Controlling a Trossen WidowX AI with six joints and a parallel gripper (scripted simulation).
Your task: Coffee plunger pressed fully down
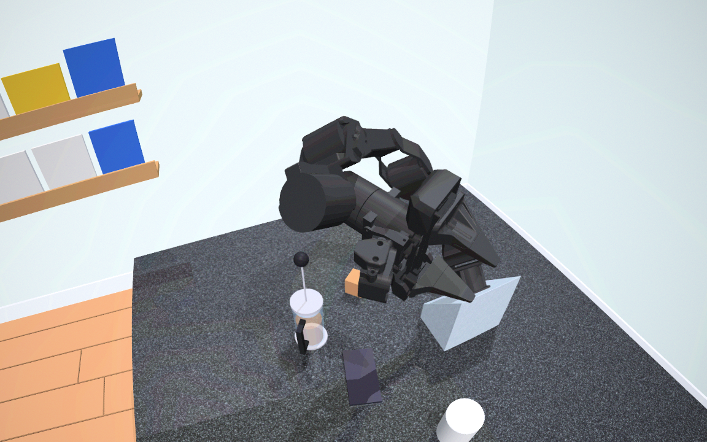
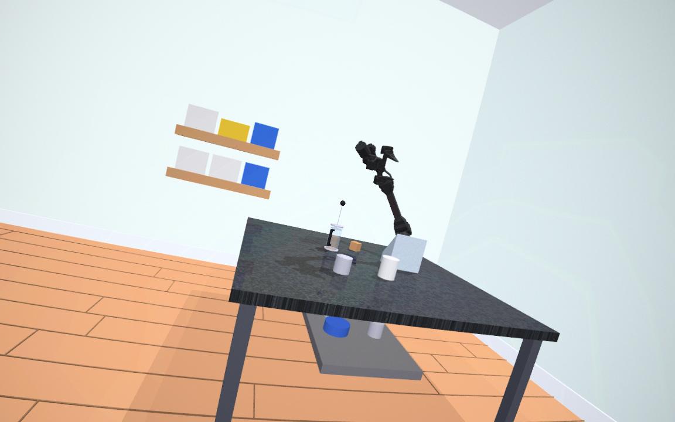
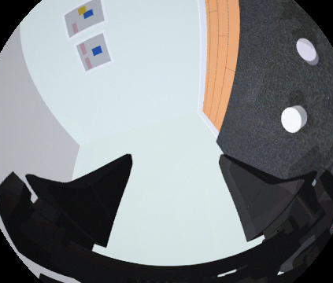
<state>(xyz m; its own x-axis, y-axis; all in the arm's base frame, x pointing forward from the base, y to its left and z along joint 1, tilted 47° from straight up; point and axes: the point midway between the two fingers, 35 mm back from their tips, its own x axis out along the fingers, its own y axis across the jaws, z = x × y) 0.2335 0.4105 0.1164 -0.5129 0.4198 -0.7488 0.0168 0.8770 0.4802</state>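
Observation:
The coffee press, with a clear body (image 1: 317, 320) (image 2: 336, 237), white lid (image 1: 306, 299) (image 2: 336, 225) and black handle (image 1: 301, 336) (image 2: 330, 237), stands upright on the dark table. Its plunger knob (image 1: 301, 259) (image 2: 342, 203) is a black ball on a thin rod, high above the lid. My gripper (image 1: 485, 282) (image 3: 176, 159) is open and empty. It is raised high over the table, to the right of the press in the top and exterior views and well away from the knob. The wrist view shows only wall between the fingers; the press is not visible there.
An orange block (image 1: 351, 282) (image 2: 355, 246) lies near the press. A dark flat slab (image 1: 361, 376) lies in front. A white cylinder (image 1: 464, 415) (image 2: 388, 267) (image 3: 293, 119), a pale lilac cylinder (image 2: 342, 264) (image 3: 306, 49) and a pale blue wedge (image 1: 482, 313) (image 2: 408, 253) stand on the table.

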